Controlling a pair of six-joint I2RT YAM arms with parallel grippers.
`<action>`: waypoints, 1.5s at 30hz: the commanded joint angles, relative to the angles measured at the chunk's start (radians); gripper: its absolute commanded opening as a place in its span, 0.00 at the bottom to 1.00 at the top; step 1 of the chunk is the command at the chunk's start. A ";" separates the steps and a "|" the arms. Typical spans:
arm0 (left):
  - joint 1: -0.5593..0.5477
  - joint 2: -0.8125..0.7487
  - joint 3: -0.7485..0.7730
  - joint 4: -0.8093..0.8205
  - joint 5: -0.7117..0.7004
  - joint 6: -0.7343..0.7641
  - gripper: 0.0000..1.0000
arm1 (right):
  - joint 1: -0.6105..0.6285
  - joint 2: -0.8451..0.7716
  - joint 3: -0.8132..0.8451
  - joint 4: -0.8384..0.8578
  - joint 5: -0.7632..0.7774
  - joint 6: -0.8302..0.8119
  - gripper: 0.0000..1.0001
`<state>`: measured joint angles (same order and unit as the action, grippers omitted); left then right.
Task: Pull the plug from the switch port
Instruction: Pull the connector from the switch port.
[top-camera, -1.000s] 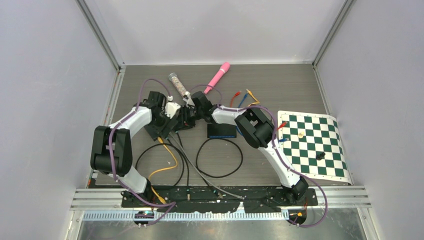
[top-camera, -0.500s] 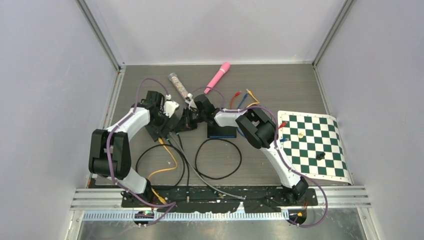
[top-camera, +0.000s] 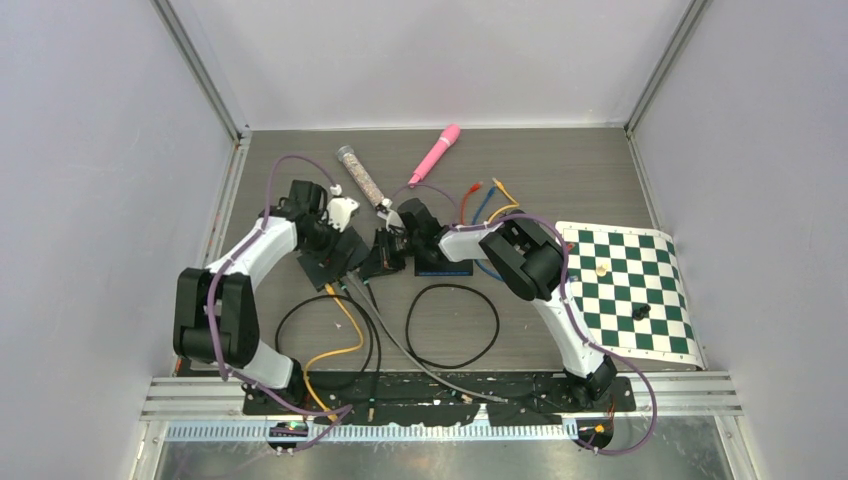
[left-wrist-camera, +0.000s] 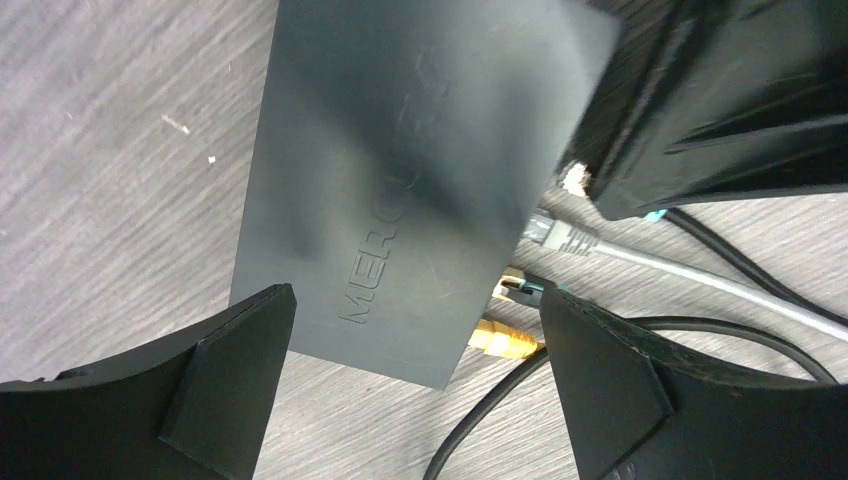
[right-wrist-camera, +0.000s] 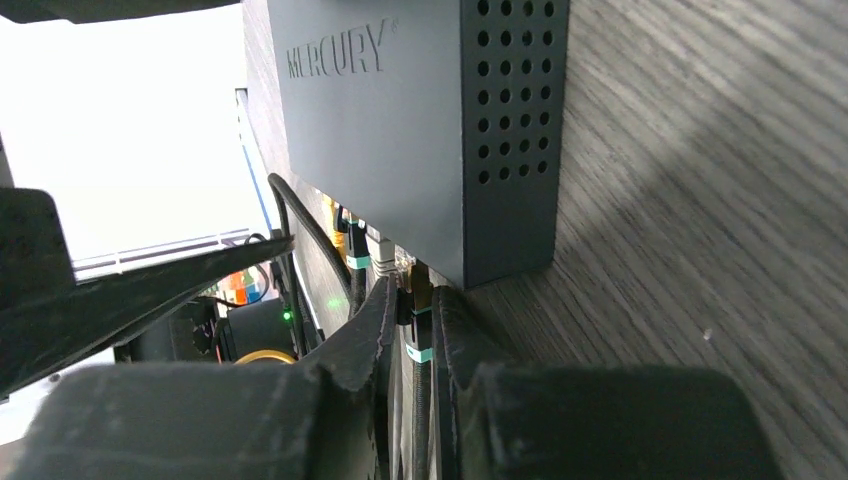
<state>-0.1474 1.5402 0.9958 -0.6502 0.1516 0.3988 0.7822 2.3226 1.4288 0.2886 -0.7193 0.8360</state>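
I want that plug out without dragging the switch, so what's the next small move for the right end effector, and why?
Probably pull the right end effector straight back, away from the switch. Its fingers look shut on the black plug, which is still seated in its port; the left end effector hangs open over the switch.

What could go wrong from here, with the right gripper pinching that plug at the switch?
1. The left gripper is open, straddling the switch without clamping it. The switch may slide along with the pull instead of letting the plug go.
2. The right gripper is shut on the plug right beside the gray plug and near the yellow plug. It could snag or tug those neighbours.
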 joint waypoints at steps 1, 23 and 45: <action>-0.023 -0.115 -0.026 0.031 0.088 -0.003 0.99 | 0.009 0.001 0.018 -0.055 0.002 -0.041 0.05; -0.043 -0.271 -0.082 0.153 -0.229 -0.040 0.97 | -0.002 -0.331 -0.232 0.284 0.109 0.046 0.05; -0.043 -0.598 -0.201 0.237 -0.278 -0.290 1.00 | -0.102 -0.408 -0.112 -0.052 0.602 -0.036 0.05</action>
<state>-0.1879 0.9741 0.8036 -0.4381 -0.1196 0.1528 0.7025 1.9099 1.2270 0.3721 -0.2199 0.8753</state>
